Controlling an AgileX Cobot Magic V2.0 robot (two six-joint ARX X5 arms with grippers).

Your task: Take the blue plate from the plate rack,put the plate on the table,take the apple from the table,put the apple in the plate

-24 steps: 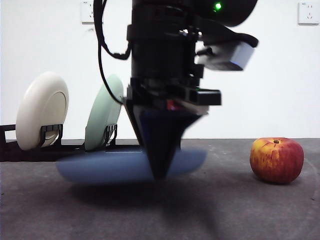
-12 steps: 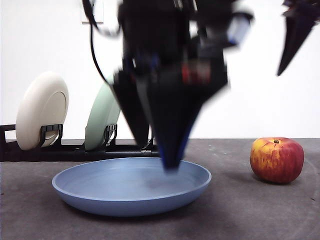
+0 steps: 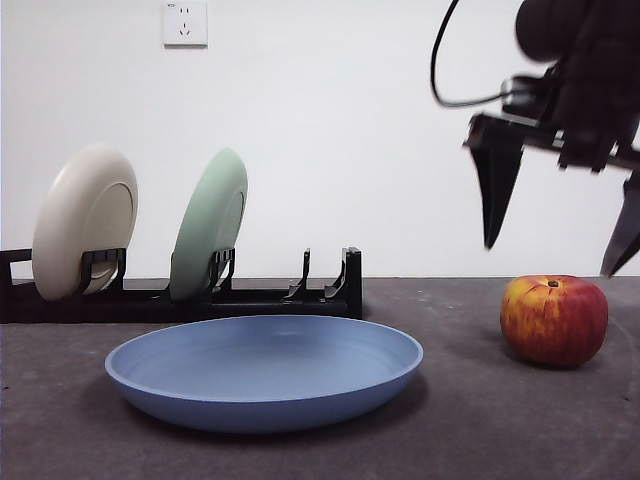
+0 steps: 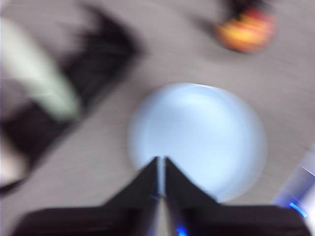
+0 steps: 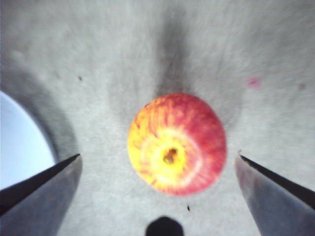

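Directly above the round red, yellow-streaked apple on the dark grey worktop, we hang our right claw, jaws spread wide. Beside the apple lies the shallow light-blue plate. Our left claw is closed.

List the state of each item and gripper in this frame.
blue plate: flat on the table, empty
apple: upright on the table
cream plate: standing in plate rack
green plate: standing in rack
right gripper: open above apple
left gripper: shut, empty
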